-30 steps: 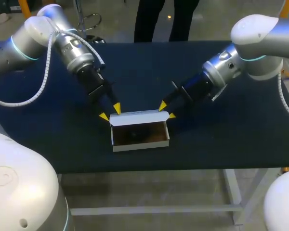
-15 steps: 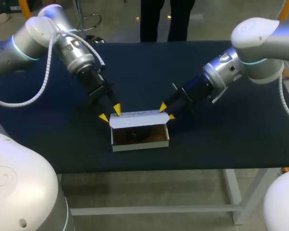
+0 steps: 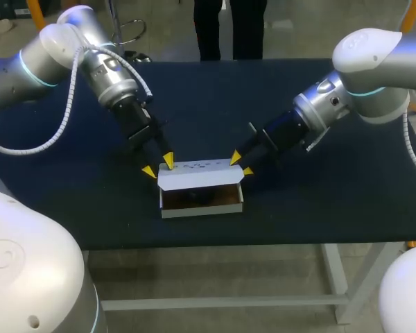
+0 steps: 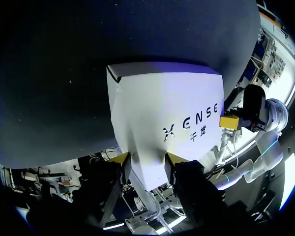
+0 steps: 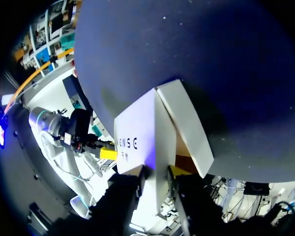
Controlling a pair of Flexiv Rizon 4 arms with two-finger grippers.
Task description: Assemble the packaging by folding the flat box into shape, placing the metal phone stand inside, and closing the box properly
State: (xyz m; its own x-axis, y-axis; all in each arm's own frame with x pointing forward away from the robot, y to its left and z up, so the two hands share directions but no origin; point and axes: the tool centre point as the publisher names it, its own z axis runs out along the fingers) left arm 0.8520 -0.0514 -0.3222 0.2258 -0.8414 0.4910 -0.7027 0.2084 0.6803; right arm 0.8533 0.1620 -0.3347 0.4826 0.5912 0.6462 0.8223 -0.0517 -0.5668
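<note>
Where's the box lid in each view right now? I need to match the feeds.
Head view: lid tilted over the box's far side, between left gripper and right gripper.
Left wrist view: lid between and ahead of its own fingers.
Right wrist view: lid running ahead from between its own fingers.
Shared landmark: the dark print on the lid.

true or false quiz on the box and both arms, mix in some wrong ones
1. The white box rests on the dark table. True.
2. Its lid is fully closed. False: it covers only the rear part, and the brown inside shows at the front.
3. The left gripper is at the lid's left corner. True.
4. The right gripper hangs far from the box. False: it is at the lid's right corner.
</note>
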